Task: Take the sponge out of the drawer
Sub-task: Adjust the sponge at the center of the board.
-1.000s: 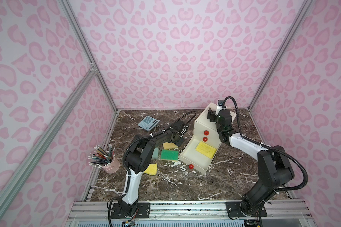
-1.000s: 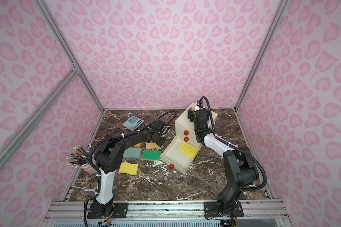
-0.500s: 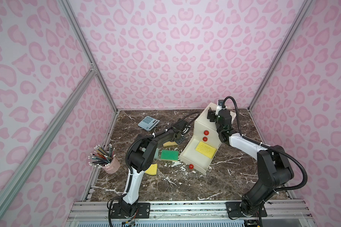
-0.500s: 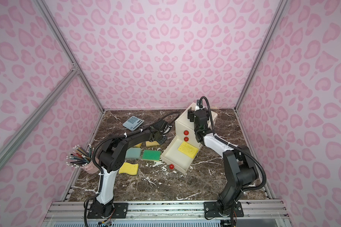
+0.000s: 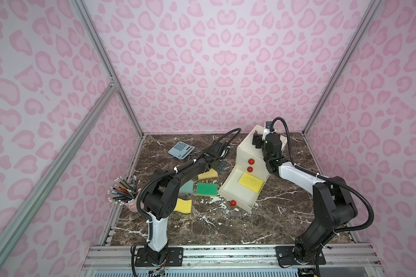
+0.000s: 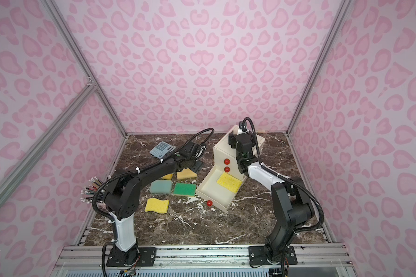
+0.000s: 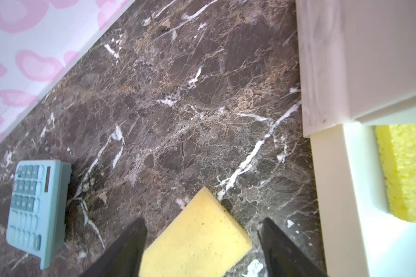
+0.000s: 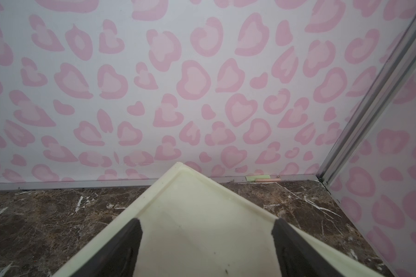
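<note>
A bright yellow sponge [image 5: 251, 183] [image 6: 229, 184] [image 7: 406, 172] lies in the pulled-out bottom drawer [image 5: 235, 202] [image 6: 216, 201] of a cream cabinet [image 5: 244, 148] with red knobs. My left gripper [image 5: 217, 165] [image 6: 196, 166] [image 7: 202, 221] is open just left of the drawer. Its fingers are raised above a pale yellow sponge [image 5: 208, 174] [image 6: 186, 174] [image 7: 195, 242] on the marble top. My right gripper [image 5: 256, 141] [image 6: 232, 141] [image 8: 205, 220] is open over the cabinet's top [image 8: 202, 191] and holds nothing.
Left of the drawer lie a green sponge [image 5: 207, 189], a teal sponge [image 5: 186, 187] and a yellow sponge [image 5: 184, 206]. A blue-grey calculator [image 5: 181, 150] [image 7: 36, 208] sits at the back. A pink cup of pencils [image 5: 127, 194] stands by the left wall.
My left gripper has opened wide and let go of the pale yellow sponge, which now rests on the table. The right arm has stayed on the cabinet.
</note>
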